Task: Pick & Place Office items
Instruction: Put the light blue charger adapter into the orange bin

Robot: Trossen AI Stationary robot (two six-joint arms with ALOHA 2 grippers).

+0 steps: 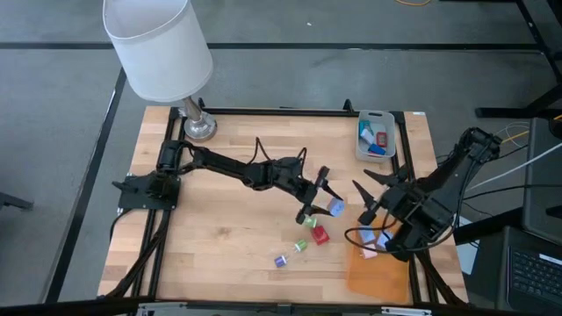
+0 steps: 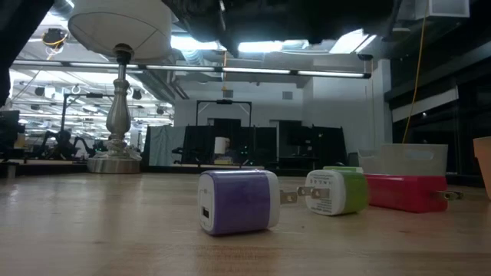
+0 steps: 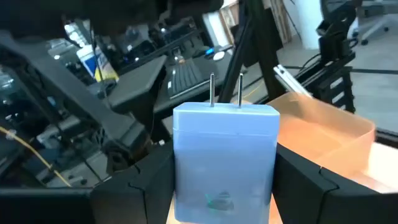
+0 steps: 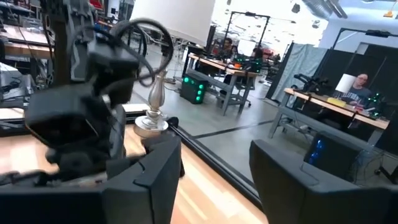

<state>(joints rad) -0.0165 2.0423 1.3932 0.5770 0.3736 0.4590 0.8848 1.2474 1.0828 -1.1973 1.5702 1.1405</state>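
Tray (image 1: 376,136) contents too small to tell; pieces under the right tool (image 1: 367,195) partly hidden

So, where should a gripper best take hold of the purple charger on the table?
Grip its two flat side faces, coming down from above. The purple charger lies flat with prongs pointing at the green charger, so pinch across the body, clear of the prongs. The right gripper is open; the left gripper holds a blue charger.
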